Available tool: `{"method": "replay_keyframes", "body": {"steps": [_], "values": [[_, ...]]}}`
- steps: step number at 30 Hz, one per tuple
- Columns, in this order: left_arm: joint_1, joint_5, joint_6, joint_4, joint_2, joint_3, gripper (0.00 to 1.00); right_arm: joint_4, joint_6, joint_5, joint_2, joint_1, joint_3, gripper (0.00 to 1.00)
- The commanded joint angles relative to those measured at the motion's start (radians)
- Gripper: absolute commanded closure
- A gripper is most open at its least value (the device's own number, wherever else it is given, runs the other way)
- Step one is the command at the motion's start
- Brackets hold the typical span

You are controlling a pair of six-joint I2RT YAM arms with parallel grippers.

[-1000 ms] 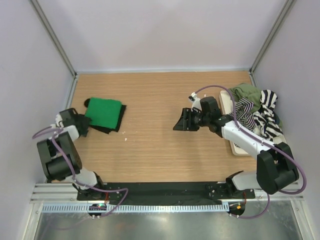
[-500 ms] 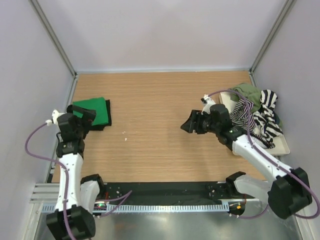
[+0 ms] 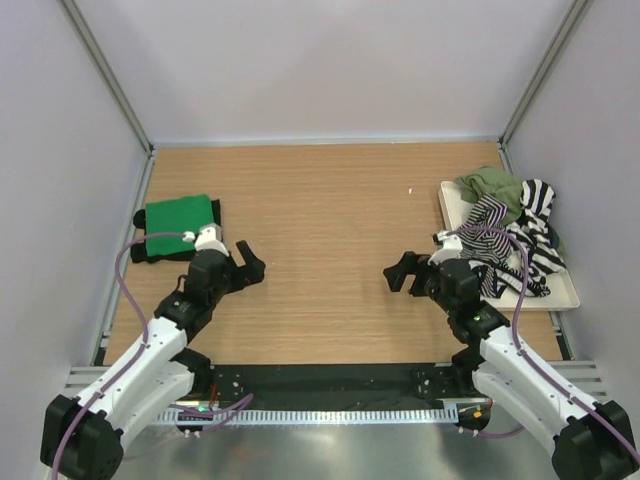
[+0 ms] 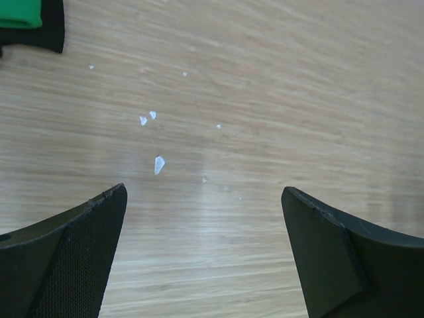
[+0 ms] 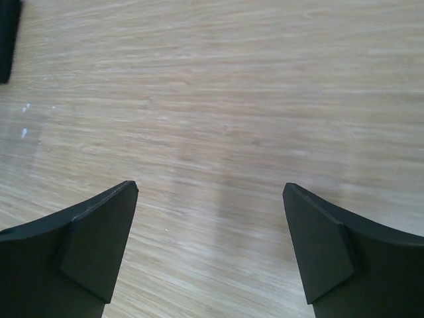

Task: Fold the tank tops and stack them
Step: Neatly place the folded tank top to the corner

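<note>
Well left of the tray (image 3: 447,205), a folded green tank top (image 3: 178,220) hides most of a black tank top (image 3: 139,218). On the tray, an olive top (image 3: 490,183) and striped tops (image 3: 535,235) tangle indistinctly. Left gripper (image 3: 252,266) and right gripper (image 3: 397,272) gape wide, empty.

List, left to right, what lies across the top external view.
folded green tank top → left gripper → right gripper → tray holding the unfolded tank tops

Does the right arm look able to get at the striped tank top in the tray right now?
Probably yes. The right gripper is open and empty, and the striped tank top lies uncovered in the tray beside that arm.
</note>
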Motion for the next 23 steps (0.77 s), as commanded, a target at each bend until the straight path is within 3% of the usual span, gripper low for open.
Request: {"method": "replay_keyframes", "body": {"steps": [1,6,23], "values": [[-0.018,-0.039,0.149,0.237,-0.03,-0.089,0.0,0.083,-0.033,0.068,-0.055,-0.003,-0.021,0.0],[-0.018,-0.013,0.164,0.353,-0.068,-0.157,0.01,0.076,-0.001,0.131,-0.134,-0.003,-0.058,0.0],[-0.018,0.018,0.178,0.353,-0.118,-0.171,0.0,0.054,0.03,0.158,-0.19,-0.004,-0.072,0.0]]}}
